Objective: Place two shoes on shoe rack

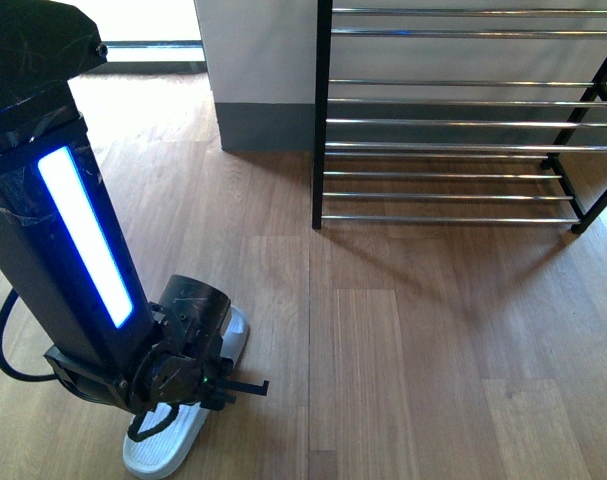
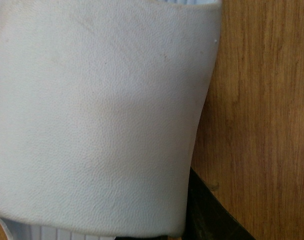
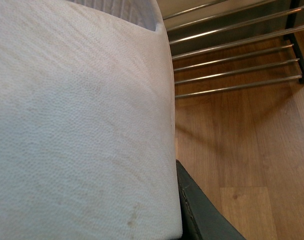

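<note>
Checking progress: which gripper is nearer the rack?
Right, probably: its camera shows the rack just past a sandal. Left gripper is at the floor sandal, well short of it.

The wooden floor (image 1: pixel 423 350) is warm mid-brown with fine darker grain, and at seven o'clock in the front view the slide sandal (image 1: pixel 173 440) is pale bluish-white beneath the left arm (image 1: pixel 43 220), which is glossy black with a light strip (image 1: pixel 83 235) glowing white edged in vivid blue. At one o'clock the shoe rack (image 1: pixel 453 122) has a black frame and bright chrome bars, against a white wall (image 1: pixel 258 50) with a dark grey skirting band (image 1: pixel 268 125). Close up, the left wrist view shows the sandal's strap (image 2: pixel 101 115) chalky white, finely pebbled and faintly smudged tan; the second sandal (image 3: pixel 76 125) in the right wrist view is creamier, equally pebbled and flecked with brownish spots.
</note>
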Robot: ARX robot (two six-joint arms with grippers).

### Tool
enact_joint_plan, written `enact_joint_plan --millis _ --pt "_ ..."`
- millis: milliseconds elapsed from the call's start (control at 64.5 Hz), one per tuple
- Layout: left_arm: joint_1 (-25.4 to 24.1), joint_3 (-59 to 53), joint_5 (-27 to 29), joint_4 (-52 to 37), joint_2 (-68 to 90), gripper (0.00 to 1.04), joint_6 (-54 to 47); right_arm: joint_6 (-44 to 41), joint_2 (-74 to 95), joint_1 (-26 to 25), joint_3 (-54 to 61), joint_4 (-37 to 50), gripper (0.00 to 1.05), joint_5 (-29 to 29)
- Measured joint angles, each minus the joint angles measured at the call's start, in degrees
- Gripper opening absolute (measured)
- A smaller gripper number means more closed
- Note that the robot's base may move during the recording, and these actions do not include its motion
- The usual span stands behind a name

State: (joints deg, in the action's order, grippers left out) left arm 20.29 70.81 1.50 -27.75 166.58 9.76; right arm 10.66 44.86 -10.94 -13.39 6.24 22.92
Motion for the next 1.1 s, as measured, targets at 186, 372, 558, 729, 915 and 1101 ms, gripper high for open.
enact_joint_plan --millis 186,372,558,729,915,1101 --pt "-1.49 -4.50 2.86 -2.64 -4.90 0.02 1.55 0.00 0.00 0.00 0.00 0.00 0.01 0.00" --pt "-3.37 -11.89 7.43 -7.45 -17.07 0.02 2.54 0.00 0.00 0.00 0.00 0.00 0.01 0.00" --pt "-5.11 -22.01 12.15 -10.34 -31.74 0.02 2.64 0.00 0.00 0.00 0.00 0.00 0.01 0.00" --pt "-6.12 -31.91 16.39 -10.54 -46.01 0.02 1.88 0.00 0.00 0.00 0.00 0.00 0.01 0.00" --pt "-5.25 -42.45 21.38 -4.37 -69.31 0.02 0.52 0.00 0.00 0.00 0.00 0.00 0.01 0.00" --pt "-2.47 -47.47 26.18 6.73 -90.44 0.02 0.61 0.00 0.00 0.00 0.00 0.00 0.01 0.00"
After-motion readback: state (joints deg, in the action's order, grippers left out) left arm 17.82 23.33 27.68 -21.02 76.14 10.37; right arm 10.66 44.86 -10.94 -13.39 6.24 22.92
